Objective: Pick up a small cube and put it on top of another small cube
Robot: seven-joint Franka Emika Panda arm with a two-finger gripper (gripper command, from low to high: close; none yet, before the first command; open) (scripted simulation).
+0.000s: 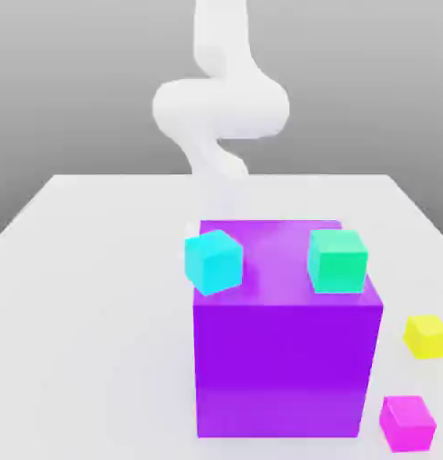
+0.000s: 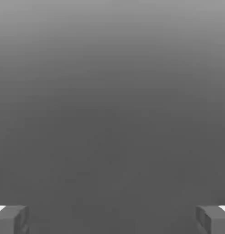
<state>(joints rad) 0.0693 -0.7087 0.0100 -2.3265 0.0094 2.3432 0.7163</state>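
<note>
The small yellow cube [image 1: 427, 336] lies on the white table at the exterior view's right, just past the big purple block [image 1: 283, 359]. A green small cube [image 1: 337, 260] rests on the block's top near its right front corner. A cyan small cube [image 1: 212, 261] sits tilted at the block's top left edge. A magenta small cube [image 1: 407, 423] lies on the table by the block's lower right corner. The white arm [image 1: 220, 108] comes down behind the block. In the hand view my gripper [image 2: 112, 219] is open, fingertips [image 2: 11, 219] wide apart with nothing between them.
The white table [image 1: 90, 296] reaches from the block to the exterior view's left and back. The purple block stands tall between the arm and the front small cubes. Before the hand lies plain grey background.
</note>
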